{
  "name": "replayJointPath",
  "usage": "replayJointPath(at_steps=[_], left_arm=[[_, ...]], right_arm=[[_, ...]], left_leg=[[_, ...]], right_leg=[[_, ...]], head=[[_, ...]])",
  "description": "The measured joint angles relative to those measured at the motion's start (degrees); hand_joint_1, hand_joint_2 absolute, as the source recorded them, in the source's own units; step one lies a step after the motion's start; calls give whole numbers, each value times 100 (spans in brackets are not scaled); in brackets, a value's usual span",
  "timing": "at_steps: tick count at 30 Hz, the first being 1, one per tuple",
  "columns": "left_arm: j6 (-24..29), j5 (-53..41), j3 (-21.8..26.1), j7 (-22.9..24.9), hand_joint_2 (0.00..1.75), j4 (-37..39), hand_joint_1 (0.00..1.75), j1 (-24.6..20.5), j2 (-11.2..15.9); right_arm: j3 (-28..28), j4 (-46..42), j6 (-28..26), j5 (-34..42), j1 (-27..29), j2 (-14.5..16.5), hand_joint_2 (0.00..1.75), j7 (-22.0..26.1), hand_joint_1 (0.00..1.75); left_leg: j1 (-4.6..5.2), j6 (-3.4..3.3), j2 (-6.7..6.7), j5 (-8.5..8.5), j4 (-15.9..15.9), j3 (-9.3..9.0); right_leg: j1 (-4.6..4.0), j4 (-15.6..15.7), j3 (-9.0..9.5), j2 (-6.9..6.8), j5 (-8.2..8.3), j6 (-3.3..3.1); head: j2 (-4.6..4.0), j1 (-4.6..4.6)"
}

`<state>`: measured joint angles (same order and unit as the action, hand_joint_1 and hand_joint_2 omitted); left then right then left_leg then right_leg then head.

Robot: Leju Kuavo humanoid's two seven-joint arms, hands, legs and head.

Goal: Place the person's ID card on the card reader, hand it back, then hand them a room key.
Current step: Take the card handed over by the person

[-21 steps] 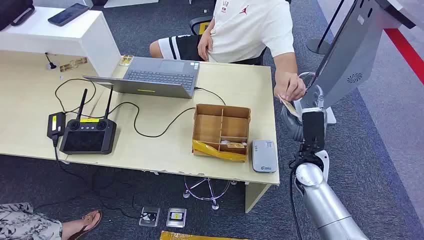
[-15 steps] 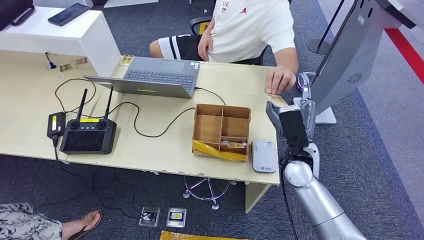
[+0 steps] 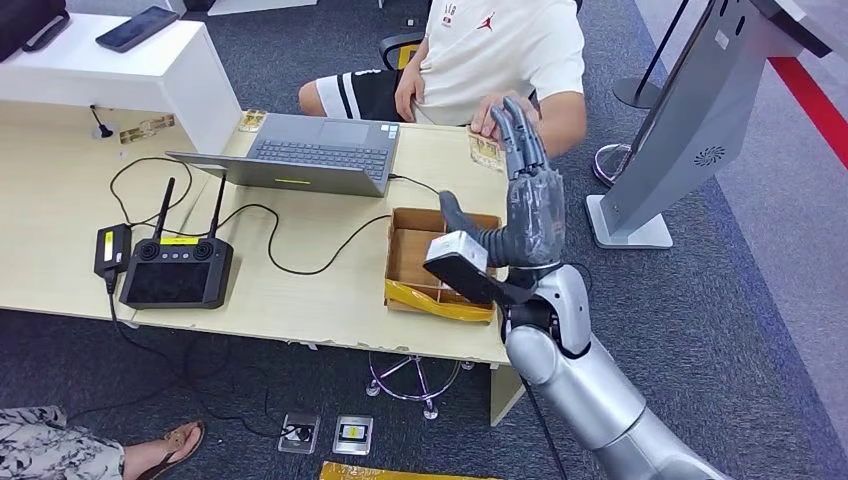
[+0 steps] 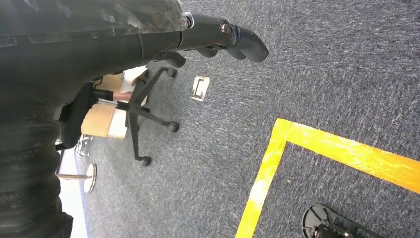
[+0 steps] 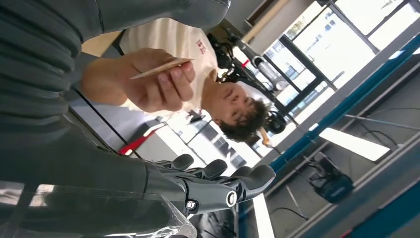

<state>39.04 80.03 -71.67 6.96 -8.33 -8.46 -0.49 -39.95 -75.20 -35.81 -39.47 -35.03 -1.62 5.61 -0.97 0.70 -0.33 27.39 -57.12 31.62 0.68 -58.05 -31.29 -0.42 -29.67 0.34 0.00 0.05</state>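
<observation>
While the person's hand (image 3: 490, 120) holds the ID card (image 3: 486, 150) at the desk's far edge, I see my right hand (image 3: 527, 200) raised, fingers spread, empty, seemingly to receive it; left hand (image 4: 218, 39) hangs, grip unclear.

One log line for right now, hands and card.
right robot hand: open, raised over table | card: in person's hand | left robot hand: hanging, holds nothing

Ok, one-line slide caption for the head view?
Robot's empty right hand raised above the desk; seated person's hand holds the card.
</observation>
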Motion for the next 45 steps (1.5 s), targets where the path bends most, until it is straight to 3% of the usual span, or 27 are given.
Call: replayJointPath(at_steps=[10, 18, 28, 36, 45], left_arm=[[5, -102, 0, 149, 175, 34, 0, -23, -21], [13, -286, 0, 257, 175, 75, 0, -44, -46], [17, -458, 2, 429, 175, 180, 0, -61, -101], [17, -557, 2, 457, 175, 237, 0, -65, -136], [17, -675, 2, 494, 175, 284, 0, -65, -155]], right_arm=[[-728, -247, 28, -1954, -349, 357, 175, -607, 0], [-1205, -122, 594, -3112, -703, 601, 175, -1225, 0], [-1374, 719, 1262, -2614, -966, 816, 175, -1450, 0], [-1399, 1413, 1113, -2112, -1120, 918, 175, -1411, 0], [-1392, 1682, 919, -2126, -1138, 875, 175, -1609, 0]], left_leg=[[0, 0, 0, 0, 0, 0], [0, 1, 1, -1, 1, 0], [-1, 1, 1, -1, 0, 2], [-2, 1, 2, -1, 0, 2], [-2, 1, 3, -1, -1, 1]], right_leg=[[0, -1, 0, 3, 0, 0], [0, -1, -1, 3, 0, 0], [-2, 0, -4, 5, 0, 0], [-2, -1, -8, 9, 0, 0], [-2, 0, -9, 11, 0, 0]], head=[[0, 0], [0, 1], [0, 2], [0, 2], [0, 2]])
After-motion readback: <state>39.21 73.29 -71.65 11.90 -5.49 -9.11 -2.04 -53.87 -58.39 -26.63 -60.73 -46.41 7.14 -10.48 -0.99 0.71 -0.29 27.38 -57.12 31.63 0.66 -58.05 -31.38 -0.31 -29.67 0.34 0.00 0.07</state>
